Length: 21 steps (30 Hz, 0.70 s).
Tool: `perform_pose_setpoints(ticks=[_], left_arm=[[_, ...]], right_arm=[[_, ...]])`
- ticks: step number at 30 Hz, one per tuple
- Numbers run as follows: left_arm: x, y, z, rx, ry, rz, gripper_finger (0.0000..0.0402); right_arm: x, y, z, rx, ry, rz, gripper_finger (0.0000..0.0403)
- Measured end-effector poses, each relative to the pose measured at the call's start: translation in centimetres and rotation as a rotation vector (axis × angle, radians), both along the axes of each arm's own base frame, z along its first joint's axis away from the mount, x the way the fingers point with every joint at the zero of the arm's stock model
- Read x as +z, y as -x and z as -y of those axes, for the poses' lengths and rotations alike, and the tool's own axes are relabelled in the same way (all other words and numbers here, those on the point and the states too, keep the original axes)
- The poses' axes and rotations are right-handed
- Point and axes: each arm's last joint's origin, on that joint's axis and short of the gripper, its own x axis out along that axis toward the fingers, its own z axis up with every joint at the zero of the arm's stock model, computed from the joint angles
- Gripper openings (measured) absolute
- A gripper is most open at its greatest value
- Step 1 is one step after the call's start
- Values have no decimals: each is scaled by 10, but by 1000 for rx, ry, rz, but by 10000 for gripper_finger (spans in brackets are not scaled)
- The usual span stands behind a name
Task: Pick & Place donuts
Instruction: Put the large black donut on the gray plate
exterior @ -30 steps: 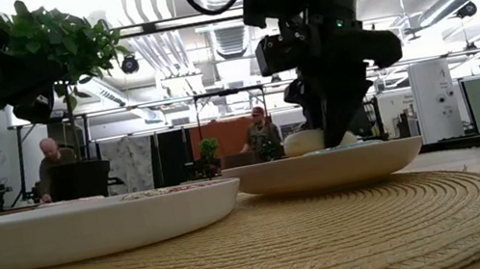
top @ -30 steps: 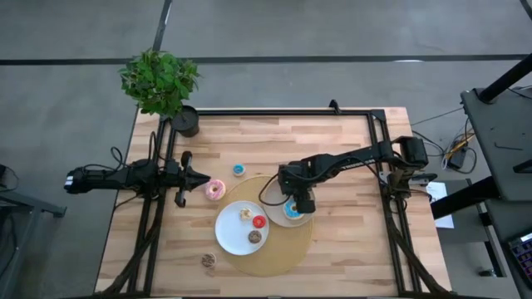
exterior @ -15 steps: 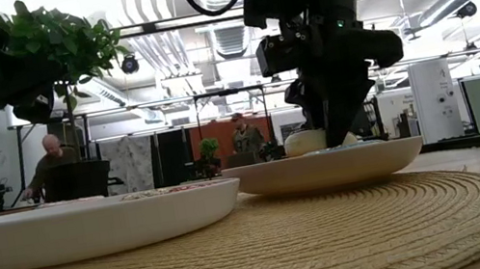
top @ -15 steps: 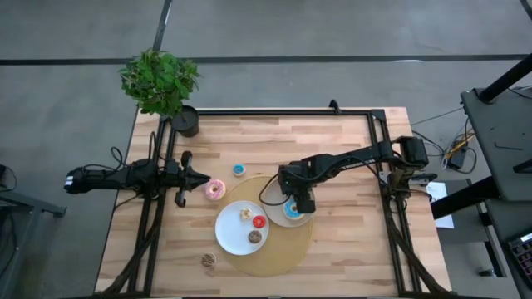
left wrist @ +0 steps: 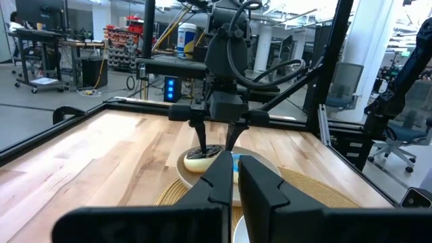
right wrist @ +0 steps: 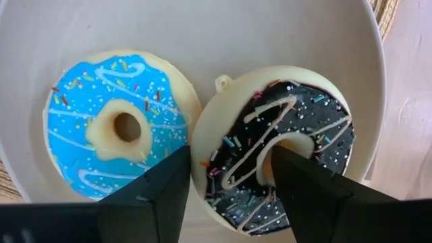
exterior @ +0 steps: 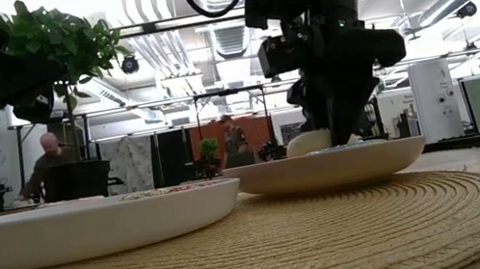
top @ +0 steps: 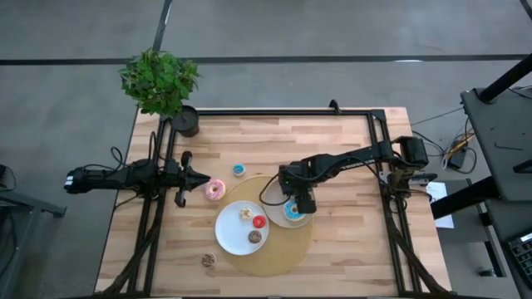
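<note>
- Right wrist view shows a chocolate donut [right wrist: 280, 152] beside a blue donut [right wrist: 121, 131] in the beige plate [right wrist: 202, 34]; high view hides the chocolate one.
- Right pincer [top: 298, 202] points down, fingers parted astride the chocolate donut.
- Left pincer [top: 202, 177] closed, empty, well above the surface [top: 349, 249].

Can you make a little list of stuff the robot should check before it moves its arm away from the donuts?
1. Chocolate donut lies in the beige plate: ok.
2. Blue donut in the same plate: ok.
3. Right pincer open, straddling part of the chocolate donut: ok.
4. Fingers clear of the donut: cannot tell.
5. Left pincer shut, waiting at the table's left: ok.
6. Pink donut not yet on a plate: not ok.
</note>
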Motion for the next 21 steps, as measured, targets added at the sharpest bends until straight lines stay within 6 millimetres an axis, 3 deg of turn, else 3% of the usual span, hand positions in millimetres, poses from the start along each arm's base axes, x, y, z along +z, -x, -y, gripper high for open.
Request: perform_pose_setpoints(ticks=[21], left_arm=[[0,0,0,-1,0,1,0]], right_arm=[[12,4,1,0,4,22,199]])
